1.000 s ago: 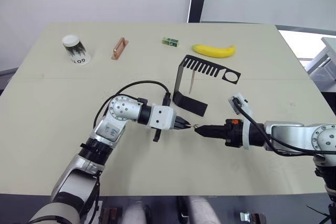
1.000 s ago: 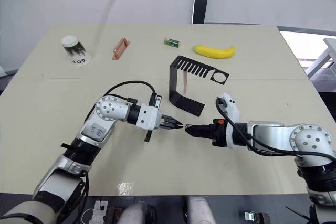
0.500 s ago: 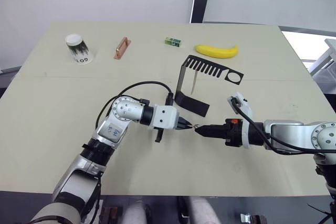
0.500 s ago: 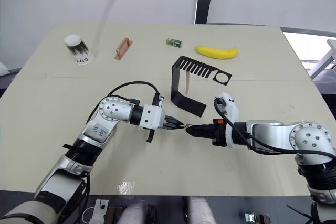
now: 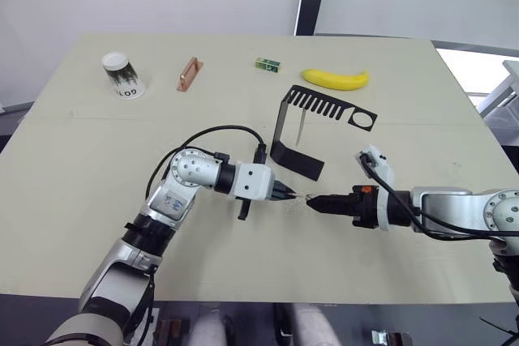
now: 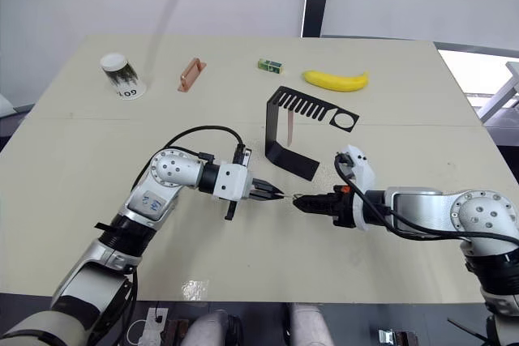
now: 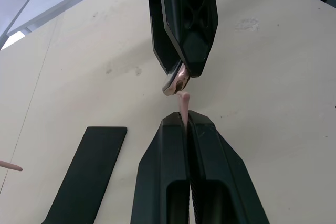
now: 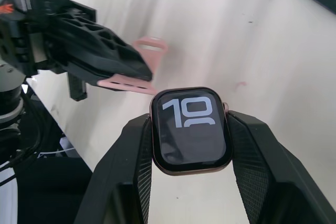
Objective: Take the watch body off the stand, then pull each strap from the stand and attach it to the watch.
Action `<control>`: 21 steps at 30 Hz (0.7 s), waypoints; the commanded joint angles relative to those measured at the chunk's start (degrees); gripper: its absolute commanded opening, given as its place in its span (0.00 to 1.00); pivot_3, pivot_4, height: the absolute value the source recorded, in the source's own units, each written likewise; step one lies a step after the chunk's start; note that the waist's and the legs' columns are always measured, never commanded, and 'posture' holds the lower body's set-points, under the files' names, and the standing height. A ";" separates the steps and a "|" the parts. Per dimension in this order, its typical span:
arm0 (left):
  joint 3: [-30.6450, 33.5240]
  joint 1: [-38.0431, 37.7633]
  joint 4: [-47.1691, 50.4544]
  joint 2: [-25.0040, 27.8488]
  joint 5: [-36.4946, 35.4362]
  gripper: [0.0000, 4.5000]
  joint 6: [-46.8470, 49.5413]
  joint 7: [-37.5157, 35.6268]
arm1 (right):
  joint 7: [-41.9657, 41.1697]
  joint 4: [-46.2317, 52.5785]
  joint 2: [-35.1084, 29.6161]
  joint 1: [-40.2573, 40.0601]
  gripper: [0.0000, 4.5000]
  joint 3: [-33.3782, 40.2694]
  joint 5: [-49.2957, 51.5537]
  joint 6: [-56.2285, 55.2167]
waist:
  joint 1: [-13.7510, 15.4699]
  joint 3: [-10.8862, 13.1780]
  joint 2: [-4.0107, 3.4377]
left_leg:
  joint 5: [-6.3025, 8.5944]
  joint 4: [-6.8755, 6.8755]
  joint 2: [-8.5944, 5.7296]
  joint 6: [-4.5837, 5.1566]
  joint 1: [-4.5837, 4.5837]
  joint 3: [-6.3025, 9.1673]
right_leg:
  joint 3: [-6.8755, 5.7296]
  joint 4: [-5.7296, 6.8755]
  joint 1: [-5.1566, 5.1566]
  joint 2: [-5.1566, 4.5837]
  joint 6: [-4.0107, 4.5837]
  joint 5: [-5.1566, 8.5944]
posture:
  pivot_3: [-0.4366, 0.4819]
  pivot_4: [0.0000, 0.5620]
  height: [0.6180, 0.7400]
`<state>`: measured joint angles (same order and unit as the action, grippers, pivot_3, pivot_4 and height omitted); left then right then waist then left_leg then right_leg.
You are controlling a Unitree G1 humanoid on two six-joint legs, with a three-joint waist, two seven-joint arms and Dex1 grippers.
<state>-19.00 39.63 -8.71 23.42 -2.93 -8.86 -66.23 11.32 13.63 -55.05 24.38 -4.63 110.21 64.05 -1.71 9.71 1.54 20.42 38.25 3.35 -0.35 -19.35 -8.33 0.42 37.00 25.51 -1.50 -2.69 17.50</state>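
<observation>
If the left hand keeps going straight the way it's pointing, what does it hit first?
Probably the watch body held in the right hand, which points back at it. The strap pinched in the left hand would touch it first; the gap looks very small.

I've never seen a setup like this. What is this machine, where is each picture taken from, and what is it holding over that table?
This is a humanoid robot with two arms. Two pictures come from cameras in its head, looking down over the arms; the other two come from a camera on each wrist, looking along that arm's two black fingers.

The left end effector is shut on a thin pink strap. The right end effector grips the watch body, whose screen reads 10. The two tips nearly meet above the table, apparently to join strap and watch.

Behind them stands the stand, a black bent bracket, with the second strap hanging from it. Further back lie a banana, a small green block, a copper-coloured bar and a paper cup.
</observation>
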 commanded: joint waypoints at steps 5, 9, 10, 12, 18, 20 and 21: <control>0.68 0.61 2.27 -0.11 -1.49 0.00 -0.44 -0.08 | -0.67 0.25 -0.43 0.15 0.36 1.55 0.72 -0.37 | 0.04 0.00 0.00 | 0.00 0.00 0.00 0.00 0.00 0.00 | 0.00 -0.01 0.00 0.00 0.00 0.00 | 0.48 0.27 1.00; 0.51 0.53 2.33 -0.33 -1.48 0.00 -0.48 -0.07 | -0.40 0.30 -0.23 0.30 0.36 1.41 1.28 -0.63 | 0.03 0.00 0.00 | 0.00 0.00 0.00 0.00 0.00 0.00 | 0.00 -0.01 0.00 0.00 0.00 0.00 | 0.48 0.27 1.00; 0.50 0.55 2.29 -0.39 -1.44 0.00 -0.52 -0.02 | -0.37 0.38 -0.21 0.34 0.36 1.35 1.37 -0.63 | 0.03 0.00 0.00 | 0.00 0.00 0.00 0.00 0.00 0.00 | 0.00 -0.01 0.00 0.00 0.00 0.00 | 0.48 0.27 1.00; 0.48 0.54 2.26 -0.56 -1.35 0.00 -0.55 0.17 | -0.24 0.65 -0.16 0.43 0.36 1.22 1.75 -0.73 | 0.03 0.00 0.00 | 0.00 0.00 0.00 0.00 0.00 0.00 | 0.00 -0.01 0.00 0.00 0.00 0.00 | 0.48 0.27 1.00; 0.32 0.58 2.22 -0.96 -1.13 0.00 -0.52 0.43 | -0.08 0.98 -0.12 0.65 0.36 1.05 2.35 -0.91 | 0.03 0.00 0.00 | 0.00 0.00 0.00 0.00 0.00 0.00 | 0.00 -0.01 0.00 0.00 0.00 0.00 | 0.48 0.27 1.00; 0.28 0.67 2.13 -1.08 -1.13 0.00 -0.50 0.40 | -0.07 0.91 -0.04 0.79 0.36 0.98 2.30 -0.92 | 0.03 0.00 0.00 | 0.00 0.00 0.00 0.00 0.00 0.00 | 0.00 -0.01 0.00 0.00 0.00 0.00 | 0.48 0.27 1.00; 0.28 0.70 2.13 -1.15 -1.12 0.00 -0.46 0.41 | -0.07 0.92 -0.02 0.82 0.36 0.97 2.31 -0.93 | 0.03 0.00 0.00 | 0.00 0.00 0.00 0.00 0.00 0.00 | 0.00 -0.01 0.00 0.00 0.00 0.00 | 0.48 0.27 1.00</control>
<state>-19.04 39.63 -8.70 22.57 -3.08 -8.83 -66.14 11.36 13.28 -55.04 24.41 -4.63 111.00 63.84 -1.68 9.71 1.54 20.42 38.25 3.35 -0.35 -19.36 -8.33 0.42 36.99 25.51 -1.49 -2.69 17.50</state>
